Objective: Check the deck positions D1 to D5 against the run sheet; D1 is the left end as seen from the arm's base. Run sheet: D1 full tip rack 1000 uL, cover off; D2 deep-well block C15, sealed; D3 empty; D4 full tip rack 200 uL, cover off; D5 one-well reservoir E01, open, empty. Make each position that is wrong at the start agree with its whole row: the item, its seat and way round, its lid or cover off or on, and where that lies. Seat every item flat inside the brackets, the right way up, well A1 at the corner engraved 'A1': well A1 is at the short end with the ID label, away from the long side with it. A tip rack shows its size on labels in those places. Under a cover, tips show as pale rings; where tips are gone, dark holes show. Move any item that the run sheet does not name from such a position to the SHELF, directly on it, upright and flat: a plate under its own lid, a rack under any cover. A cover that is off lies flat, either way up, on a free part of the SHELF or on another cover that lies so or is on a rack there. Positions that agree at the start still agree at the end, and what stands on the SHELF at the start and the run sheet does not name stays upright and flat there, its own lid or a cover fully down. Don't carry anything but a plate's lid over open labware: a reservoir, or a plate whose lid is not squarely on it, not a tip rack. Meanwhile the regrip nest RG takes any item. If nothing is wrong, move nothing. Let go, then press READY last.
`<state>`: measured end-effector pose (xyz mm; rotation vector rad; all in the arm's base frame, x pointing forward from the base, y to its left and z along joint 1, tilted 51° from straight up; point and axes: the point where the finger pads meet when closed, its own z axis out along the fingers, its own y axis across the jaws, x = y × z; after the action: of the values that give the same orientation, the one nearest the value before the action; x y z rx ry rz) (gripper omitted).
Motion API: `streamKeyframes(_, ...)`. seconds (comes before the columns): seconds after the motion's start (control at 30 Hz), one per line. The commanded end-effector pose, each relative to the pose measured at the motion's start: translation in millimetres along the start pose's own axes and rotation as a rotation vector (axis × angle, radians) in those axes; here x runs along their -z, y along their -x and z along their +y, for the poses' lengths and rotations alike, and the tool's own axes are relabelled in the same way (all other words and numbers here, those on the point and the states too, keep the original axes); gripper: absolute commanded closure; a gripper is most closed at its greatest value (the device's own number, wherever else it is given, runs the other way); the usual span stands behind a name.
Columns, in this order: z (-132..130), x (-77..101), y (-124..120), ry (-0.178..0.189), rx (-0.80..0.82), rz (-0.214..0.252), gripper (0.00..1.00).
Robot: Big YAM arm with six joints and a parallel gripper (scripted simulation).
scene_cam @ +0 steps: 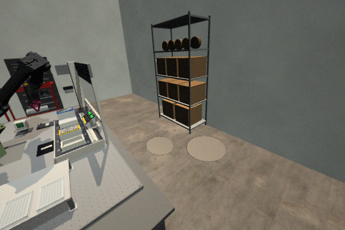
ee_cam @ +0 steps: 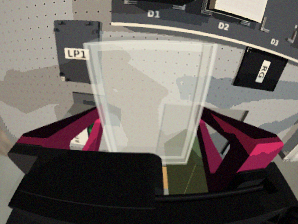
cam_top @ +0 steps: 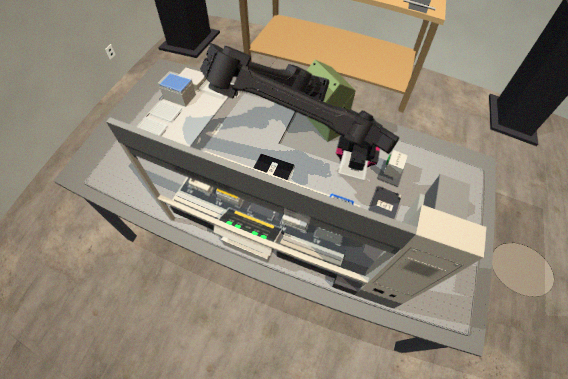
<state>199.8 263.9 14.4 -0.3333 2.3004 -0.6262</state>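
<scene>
My gripper is shut on a clear tip-rack cover and holds it level above the table, on the arm's side of the deck. The pink fingers grip its two long sides. Beyond it stands the blue tip rack at D1, uncovered, its tips showing as pale rings. A rack with a yellow label stands further along the deck. The grey gantry hides part of the deck in the top view.
The cream SHELF at the table's end carries a blue-topped rack and two white gridded items. Black pads lie near the gripper. A small box with a green screen stands close by.
</scene>
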Motion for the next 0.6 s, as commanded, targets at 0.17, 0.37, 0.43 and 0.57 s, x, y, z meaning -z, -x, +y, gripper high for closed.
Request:
streamKeyframes(0.17, 5.6, 3.8, 9.4, 0.012, 0.16, -0.008, 1.0)
streamKeyframes(0.37, 5.7, 3.9, 9.5, 0.012, 0.28, -0.009, 1.0)
streamKeyframes(0.43, 5.7, 3.9, 9.5, 0.012, 0.32, -0.009, 1.0)
streamKeyframes(0.57, 5.7, 3.9, 9.5, 0.012, 0.36, -0.009, 1.0)
